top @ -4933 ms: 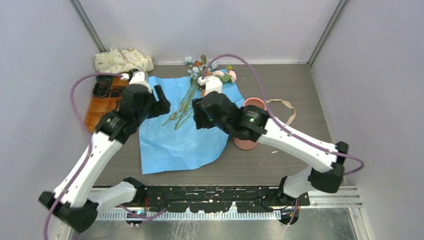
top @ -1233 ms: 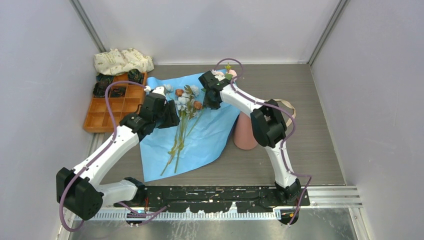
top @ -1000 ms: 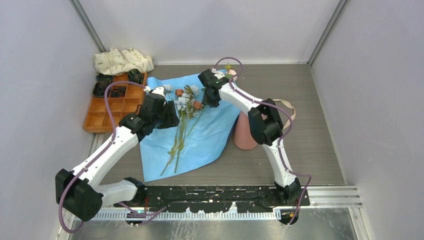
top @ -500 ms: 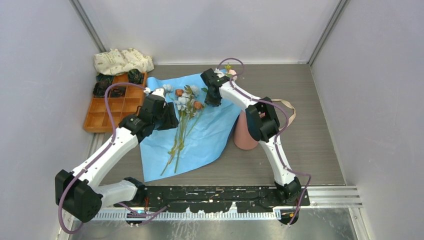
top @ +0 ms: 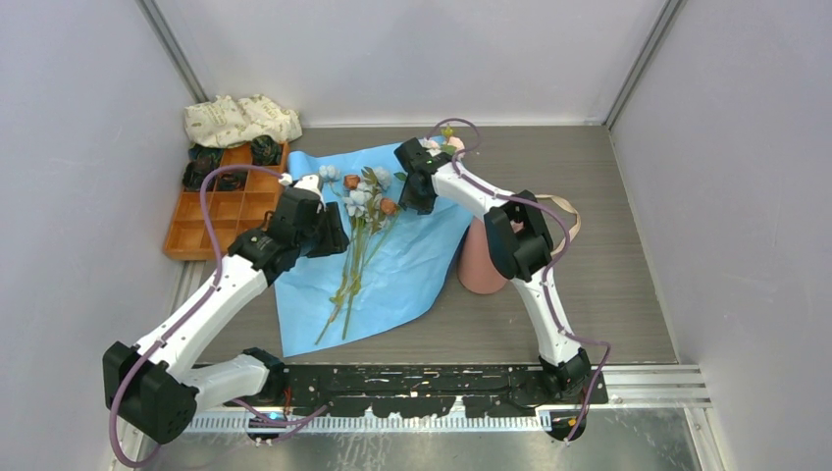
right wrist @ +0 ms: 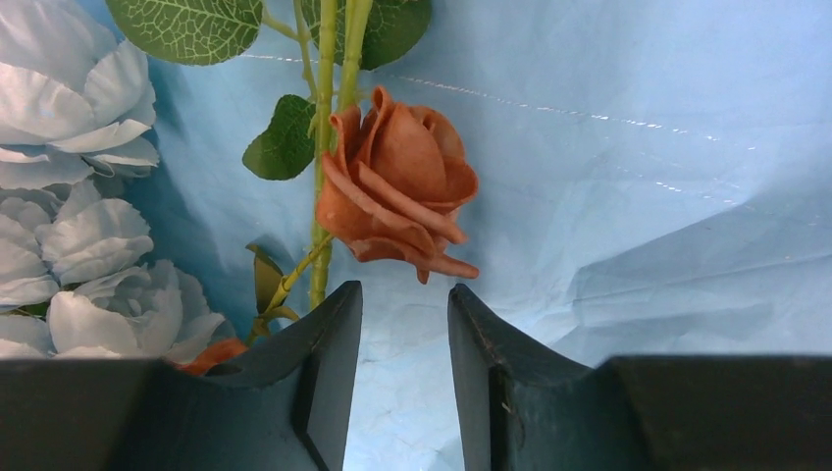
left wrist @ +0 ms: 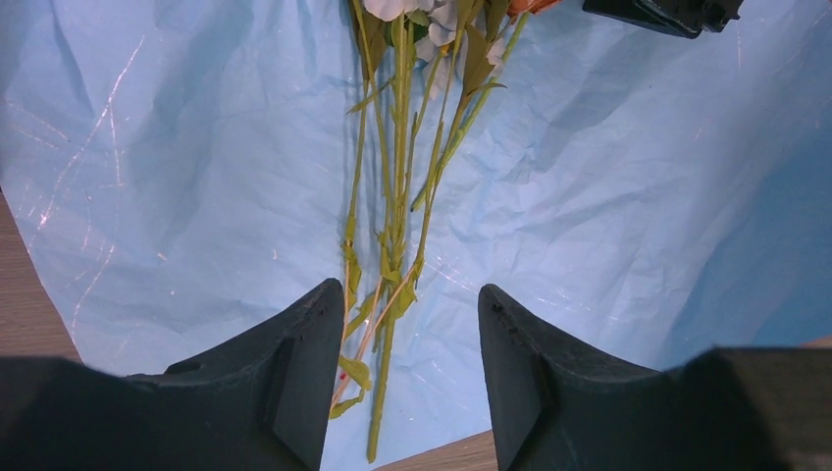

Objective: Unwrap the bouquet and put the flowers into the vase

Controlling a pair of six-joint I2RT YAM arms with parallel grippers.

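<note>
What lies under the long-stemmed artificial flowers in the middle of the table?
The green-stemmed flowers lie on a crumpled light blue paper sheet, spread on the grey wooden table. Whatever is beneath that sheet is covered.

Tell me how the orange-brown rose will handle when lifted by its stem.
Probably top-heavy: the orange-brown rose is a wide bloom on a thin green stem, so it may droop or swing. It lies among the other stems, so its leaves might snag.
</note>
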